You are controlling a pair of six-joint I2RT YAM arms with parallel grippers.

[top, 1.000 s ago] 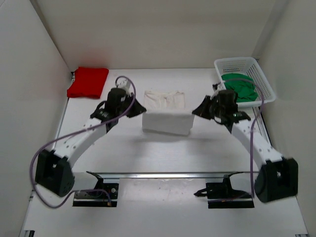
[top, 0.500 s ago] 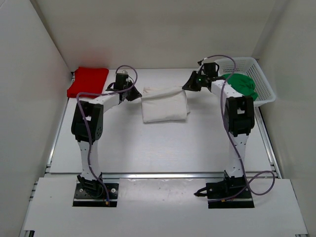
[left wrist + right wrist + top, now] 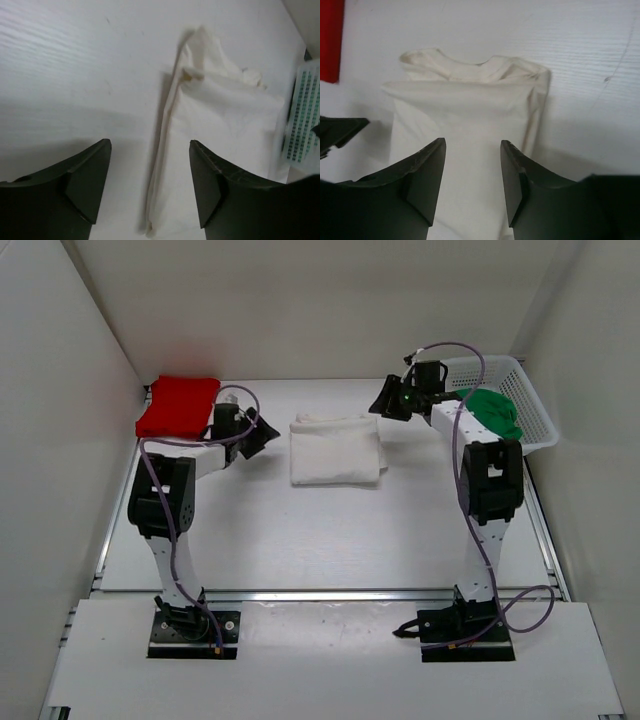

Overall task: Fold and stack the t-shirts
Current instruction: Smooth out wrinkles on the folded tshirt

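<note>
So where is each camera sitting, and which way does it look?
Top external: above and behind the arms, looking down at the table; left arm and right arm show, plus red t-shirt, white t-shirt, green t-shirt in the basket.
Left wrist: by the left end effector, facing down at the white t-shirt's edge; its fingers show.
Right wrist: by the right end effector, facing the white t-shirt; its fingers show.
Shared: both wrist views see the white t-shirt.

Three t-shirts are shown: one red shirt [image 3: 178, 405], one white shirt [image 3: 335, 450] and one green shirt [image 3: 493, 412]. One basket [image 3: 535, 405] and one table [image 3: 300, 530] are present. Two arms [image 3: 168, 502] are counted, each with one two-finger gripper: the left gripper [image 3: 150, 145] and the right gripper [image 3: 472, 142].
</note>
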